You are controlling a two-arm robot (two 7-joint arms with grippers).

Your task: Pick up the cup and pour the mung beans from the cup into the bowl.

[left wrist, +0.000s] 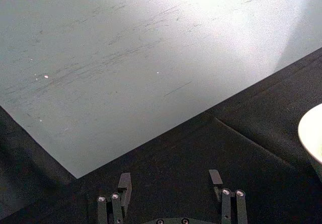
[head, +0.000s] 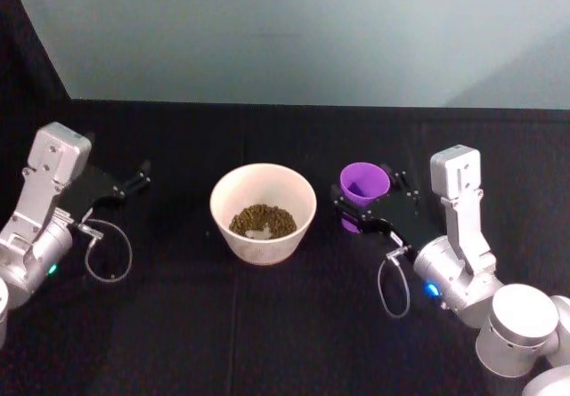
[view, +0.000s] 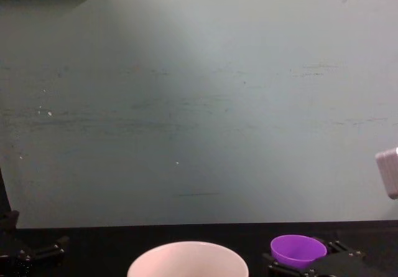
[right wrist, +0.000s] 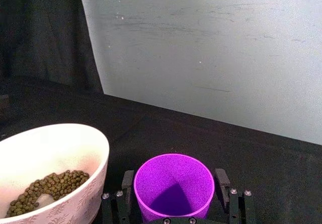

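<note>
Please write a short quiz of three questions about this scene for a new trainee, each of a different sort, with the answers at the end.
1. True or false: the mung beans lie in the bowl.
2. The cup is: A) full of beans, B) empty, C) lying on its side.
3. Fill in: the cup stands upright between the fingers of the ____ gripper.

Key: 1 true. 2 B. 3 right. The left gripper is open, apart from the bowl.
</note>
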